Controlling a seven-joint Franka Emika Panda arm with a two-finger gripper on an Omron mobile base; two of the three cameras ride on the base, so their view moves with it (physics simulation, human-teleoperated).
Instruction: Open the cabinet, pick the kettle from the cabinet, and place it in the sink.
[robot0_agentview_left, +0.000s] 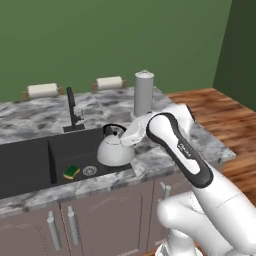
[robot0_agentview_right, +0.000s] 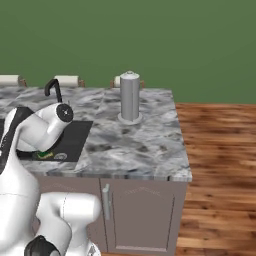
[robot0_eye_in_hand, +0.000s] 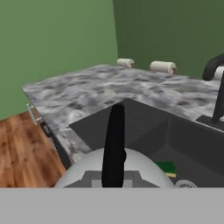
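Nearest me, the kettle (robot0_eye_in_hand: 114, 174) fills the bottom of the hand view, its black handle (robot0_eye_in_hand: 114, 144) rising between my clamped fingers. I judge it hangs over the sink's (robot0_agentview_left: 30, 160) near right corner for lowering, right of the green sponge (robot0_agentview_left: 71, 171).

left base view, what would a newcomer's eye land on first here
The squat white-silver kettle with a thin black arched handle, held by the shut gripper over the right end of the black rectangular sink. Next, the tall grey cylindrical canister standing on the grey marbled counter behind it.
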